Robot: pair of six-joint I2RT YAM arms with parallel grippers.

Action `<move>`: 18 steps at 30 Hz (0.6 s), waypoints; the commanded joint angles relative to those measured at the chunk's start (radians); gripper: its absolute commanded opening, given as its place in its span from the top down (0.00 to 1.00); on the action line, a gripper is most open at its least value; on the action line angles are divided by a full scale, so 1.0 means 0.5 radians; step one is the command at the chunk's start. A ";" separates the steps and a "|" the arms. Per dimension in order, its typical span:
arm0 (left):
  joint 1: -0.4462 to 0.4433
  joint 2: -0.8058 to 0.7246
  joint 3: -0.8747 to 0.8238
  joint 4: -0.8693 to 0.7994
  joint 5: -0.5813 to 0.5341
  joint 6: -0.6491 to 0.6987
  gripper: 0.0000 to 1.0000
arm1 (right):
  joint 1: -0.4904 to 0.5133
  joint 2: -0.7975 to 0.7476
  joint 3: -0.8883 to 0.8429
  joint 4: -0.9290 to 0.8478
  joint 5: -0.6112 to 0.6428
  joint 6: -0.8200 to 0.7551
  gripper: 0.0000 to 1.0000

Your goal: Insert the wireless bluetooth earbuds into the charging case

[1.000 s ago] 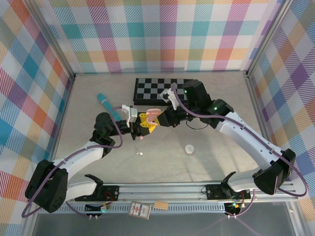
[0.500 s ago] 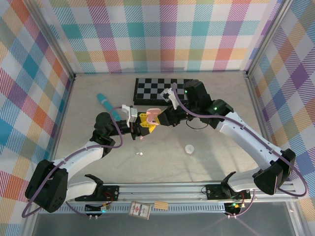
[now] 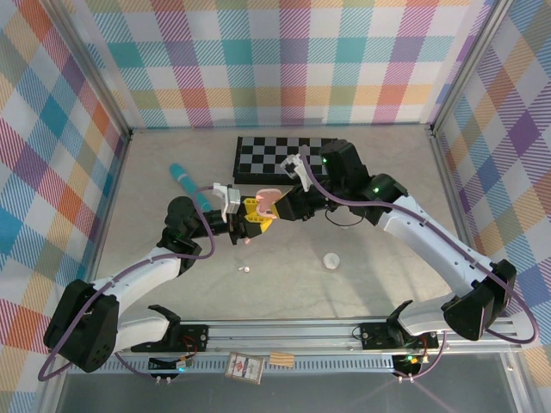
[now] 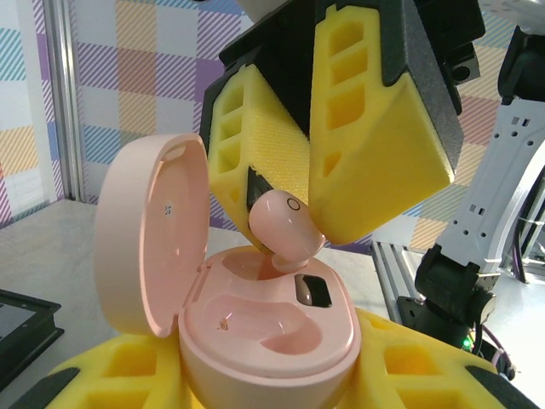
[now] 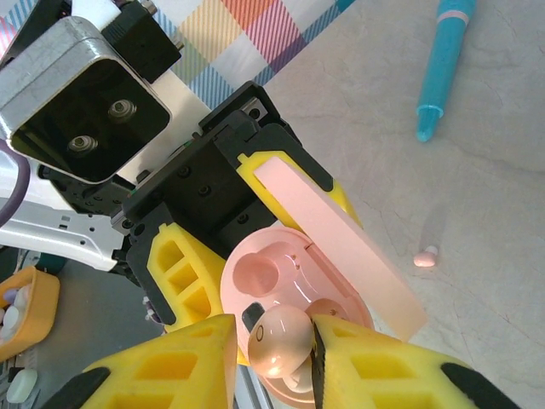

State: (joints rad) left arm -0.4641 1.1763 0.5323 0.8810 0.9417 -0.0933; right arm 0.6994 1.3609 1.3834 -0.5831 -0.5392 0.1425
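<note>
The pink charging case [image 4: 255,332] stands with its lid up, and my left gripper [image 4: 272,379] is shut on its base. From above, the case [image 3: 269,200] hangs over mid-table between both grippers. One pink earbud [image 4: 281,223] has its tip in the case's far socket. My right gripper [image 5: 274,349] straddles that earbud [image 5: 279,341], jaws slightly apart. The bud leans on one yellow pad [image 5: 358,362], with a thin gap at the other. The near socket [image 5: 260,274] is bare. Another pink earbud [image 5: 424,256] lies on the table, and a white one [image 3: 244,269] lies nearer the bases.
A teal pen-like stick [image 3: 185,182] lies at the left. A folded chessboard [image 3: 275,157] sits behind the grippers. A small white round case [image 3: 331,260] rests right of centre. Plaid walls close in three sides.
The right jaws have parted a little around the pink earbud. Both arms and the case stay where they were.
</note>
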 commanded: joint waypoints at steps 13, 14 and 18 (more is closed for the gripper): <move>-0.023 -0.069 0.061 0.115 0.110 -0.031 0.68 | -0.029 0.012 0.031 -0.020 0.154 0.042 0.64; -0.023 -0.069 0.061 0.116 0.109 -0.031 0.68 | -0.028 0.009 0.036 -0.021 0.161 0.044 0.64; -0.023 -0.064 0.058 0.119 0.111 -0.031 0.68 | -0.028 -0.008 0.037 -0.009 0.183 0.051 0.60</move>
State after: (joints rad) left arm -0.4641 1.1763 0.5323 0.8669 0.9356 -0.1120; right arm 0.6994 1.3605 1.3838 -0.5873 -0.5129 0.1635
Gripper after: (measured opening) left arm 0.351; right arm 0.394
